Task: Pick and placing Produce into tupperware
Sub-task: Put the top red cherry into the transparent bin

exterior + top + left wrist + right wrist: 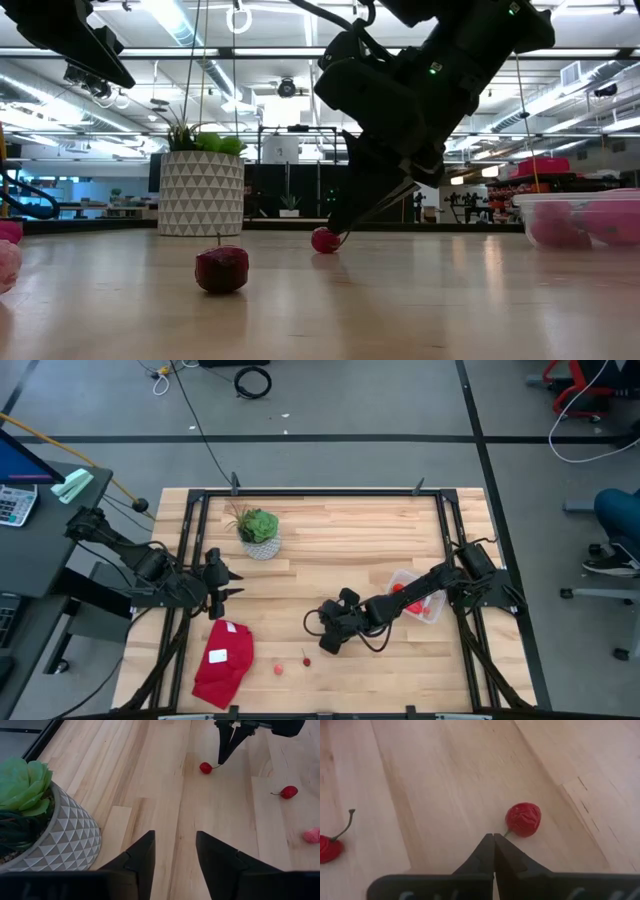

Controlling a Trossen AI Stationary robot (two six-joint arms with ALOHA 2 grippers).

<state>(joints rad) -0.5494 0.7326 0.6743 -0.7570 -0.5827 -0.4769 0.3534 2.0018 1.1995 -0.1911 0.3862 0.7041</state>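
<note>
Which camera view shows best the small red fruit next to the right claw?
Right wrist view: the red fruit fills it, its stem at the shut right claw. Low and left wrist views show it far off; the high view hides it.

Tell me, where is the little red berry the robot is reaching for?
The berry lies on the wooden table near its middle, right at the tips of the right fingers, which are shut on its stem. Another berry lies nearby.

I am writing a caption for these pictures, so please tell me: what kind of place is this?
Probably a robotics lab or workshop in a large open hall. A framed wooden table stands on a grey floor with loose cables; the low view shows long ceiling lights, and office chairs stand nearby.
</note>
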